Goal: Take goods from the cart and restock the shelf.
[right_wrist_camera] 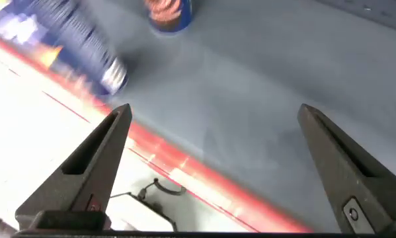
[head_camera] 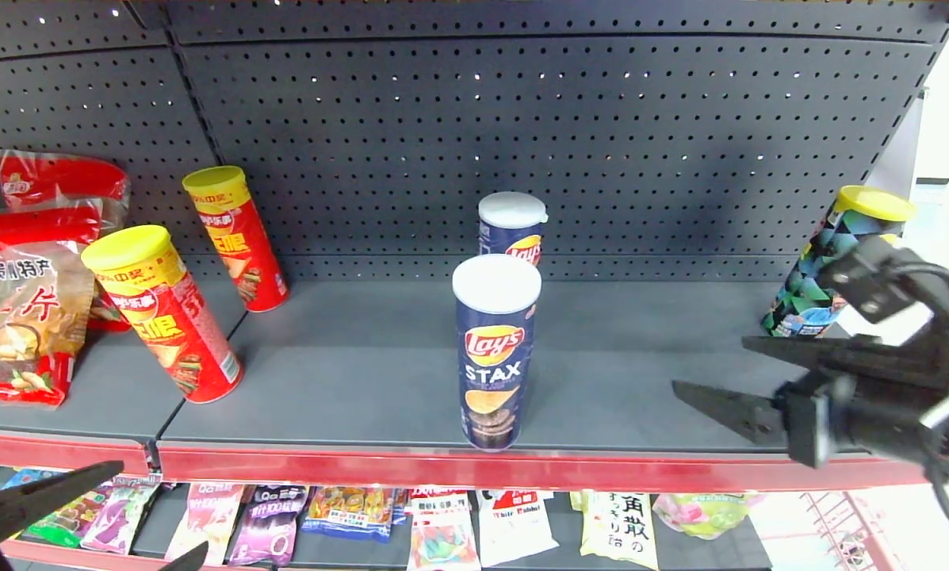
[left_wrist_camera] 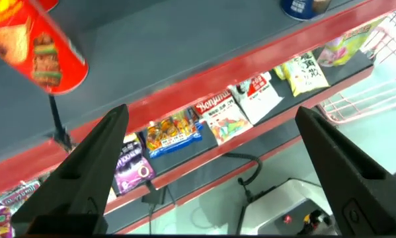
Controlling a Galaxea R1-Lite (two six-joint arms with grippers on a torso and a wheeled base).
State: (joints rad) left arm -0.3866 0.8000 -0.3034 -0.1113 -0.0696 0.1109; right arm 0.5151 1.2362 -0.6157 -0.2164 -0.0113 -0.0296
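Two blue chip cans with white lids stand mid-shelf, one near the front edge (head_camera: 496, 349) and one behind it (head_camera: 511, 226). My right gripper (head_camera: 712, 365) hovers open and empty over the shelf, to the right of the front can. Its wrist view shows the open gripper (right_wrist_camera: 215, 109) above the shelf's red edge (right_wrist_camera: 164, 155), the front can (right_wrist_camera: 79, 46) and the rear can (right_wrist_camera: 170, 13). My left gripper (head_camera: 157, 507) is open and empty below the shelf's front lip at the lower left. In its own view the left gripper (left_wrist_camera: 212, 112) faces the lower shelf's snack bags (left_wrist_camera: 237, 112).
Two red cans with yellow lids (head_camera: 165, 313) (head_camera: 236, 238) lean at the shelf's left beside red chip bags (head_camera: 26, 317). A patterned can (head_camera: 835, 262) stands at the far right. A pink wire cart (head_camera: 839, 515) sits lower right. Bare shelf (head_camera: 640, 357) lies between the blue cans and the patterned can.
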